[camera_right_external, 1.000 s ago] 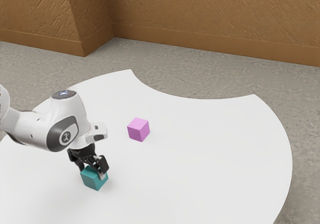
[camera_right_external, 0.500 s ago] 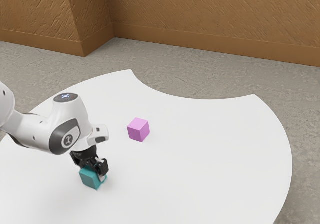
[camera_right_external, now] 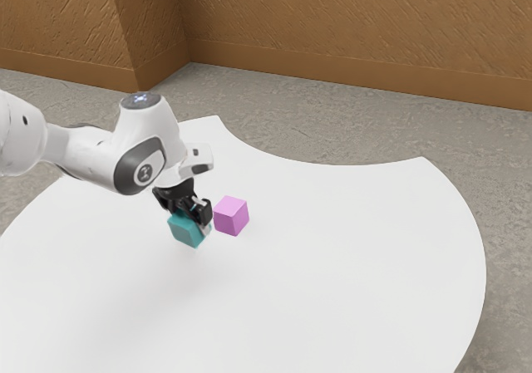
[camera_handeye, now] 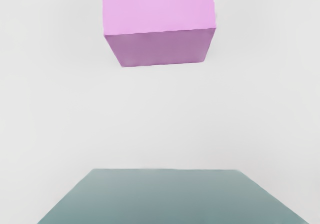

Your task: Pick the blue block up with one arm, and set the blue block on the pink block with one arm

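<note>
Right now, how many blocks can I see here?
2. The blue block is held in the jaws, just to the exterior view's left of the pink block, which sits on the white table. No others seem hidden.

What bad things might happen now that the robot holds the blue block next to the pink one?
The blue block hangs close beside the pink block and is clearly higher than it; sliding across now should pass over the pink block. The jaws pinch only the blue block's upper part, so it might tilt or slip, then land off-centre and tumble off the pink block onto the table.
</note>
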Motion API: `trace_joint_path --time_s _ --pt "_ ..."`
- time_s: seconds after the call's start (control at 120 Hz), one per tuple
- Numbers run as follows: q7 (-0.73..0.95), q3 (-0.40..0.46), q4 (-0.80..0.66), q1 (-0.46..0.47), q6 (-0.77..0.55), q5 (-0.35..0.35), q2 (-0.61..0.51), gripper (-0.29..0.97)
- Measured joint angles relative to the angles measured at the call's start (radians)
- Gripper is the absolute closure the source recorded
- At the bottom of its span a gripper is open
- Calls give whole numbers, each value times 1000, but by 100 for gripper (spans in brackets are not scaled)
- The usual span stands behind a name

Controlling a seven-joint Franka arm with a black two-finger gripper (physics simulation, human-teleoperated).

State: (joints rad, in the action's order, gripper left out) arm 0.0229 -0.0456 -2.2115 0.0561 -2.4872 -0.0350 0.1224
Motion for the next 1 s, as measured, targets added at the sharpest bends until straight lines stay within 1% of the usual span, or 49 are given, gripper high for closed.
trace_joint_path --time_s 0.158,0.275,0.383,0.658,1.0 --pt "-9 34 193 -4 97 -32 91 38" --pt "-13 110 277 -64 143 -60 150 38" --pt "-12 130 366 -90 172 -82 218 38" --pt "3 147 481 -120 206 -93 315 38" --pt "21 161 549 -121 215 -99 356 38"
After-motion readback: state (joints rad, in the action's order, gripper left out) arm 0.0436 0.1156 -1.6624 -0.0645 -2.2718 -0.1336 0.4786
